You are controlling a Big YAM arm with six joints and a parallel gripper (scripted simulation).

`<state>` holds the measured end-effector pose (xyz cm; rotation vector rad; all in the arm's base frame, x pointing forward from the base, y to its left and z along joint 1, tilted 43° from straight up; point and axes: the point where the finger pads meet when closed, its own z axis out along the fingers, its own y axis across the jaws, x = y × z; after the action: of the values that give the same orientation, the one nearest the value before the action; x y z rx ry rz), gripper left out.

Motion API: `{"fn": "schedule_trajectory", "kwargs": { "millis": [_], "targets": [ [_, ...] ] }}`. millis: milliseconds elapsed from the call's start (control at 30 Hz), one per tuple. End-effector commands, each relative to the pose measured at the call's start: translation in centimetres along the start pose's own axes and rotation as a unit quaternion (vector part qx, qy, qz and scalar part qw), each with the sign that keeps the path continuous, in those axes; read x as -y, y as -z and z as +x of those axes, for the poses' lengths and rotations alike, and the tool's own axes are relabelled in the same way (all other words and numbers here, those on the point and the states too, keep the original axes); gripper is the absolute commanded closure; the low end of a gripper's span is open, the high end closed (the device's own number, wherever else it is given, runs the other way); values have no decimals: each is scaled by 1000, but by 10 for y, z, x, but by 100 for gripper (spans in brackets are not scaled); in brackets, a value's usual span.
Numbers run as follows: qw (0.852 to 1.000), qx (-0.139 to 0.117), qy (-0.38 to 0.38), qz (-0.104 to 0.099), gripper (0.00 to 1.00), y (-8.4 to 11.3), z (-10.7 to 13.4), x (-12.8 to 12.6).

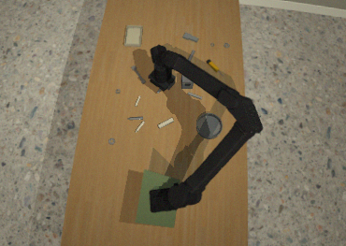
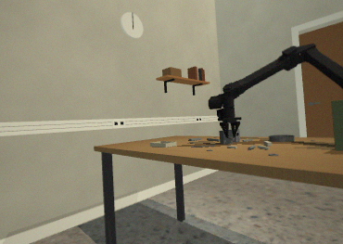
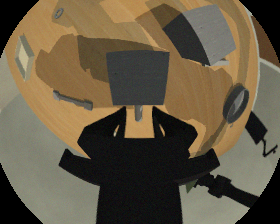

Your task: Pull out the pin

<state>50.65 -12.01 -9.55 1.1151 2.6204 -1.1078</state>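
Observation:
In the wrist view a dark grey block (image 3: 138,76) stands right in front of my fingers, and a short pale pin (image 3: 139,116) shows between the fingertips. My gripper (image 3: 139,109) (image 1: 161,79) (image 2: 229,133) is partly open, lowered beside the block with one finger on either side of the pin, and I see no grip on it. In the exterior view the block (image 2: 228,138) stands on the table right behind the fingers. In the top view my wrist hides most of the block.
A second grey block (image 1: 187,83) (image 3: 200,30) stands close to the right. A round dark dish (image 1: 209,125), a pale tray (image 1: 133,35), a yellow piece (image 1: 212,65) and several small loose pins and plates (image 1: 165,123) lie around. A tall green block (image 1: 156,206) is under the arm's base.

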Motion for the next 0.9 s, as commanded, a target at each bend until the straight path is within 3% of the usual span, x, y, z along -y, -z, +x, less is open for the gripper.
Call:
{"fn": "schedule_trajectory", "kwargs": {
  "millis": [0, 733, 767, 867],
  "targets": [
    [1000, -5, 1, 5, 61, -12, 2, 2],
    [1000, -5, 1, 5, 61, -22, 2, 3],
    [1000, -5, 1, 5, 100, -22, 2, 3],
    [1000, -5, 1, 5, 100, -22, 2, 3]
  ]
}}
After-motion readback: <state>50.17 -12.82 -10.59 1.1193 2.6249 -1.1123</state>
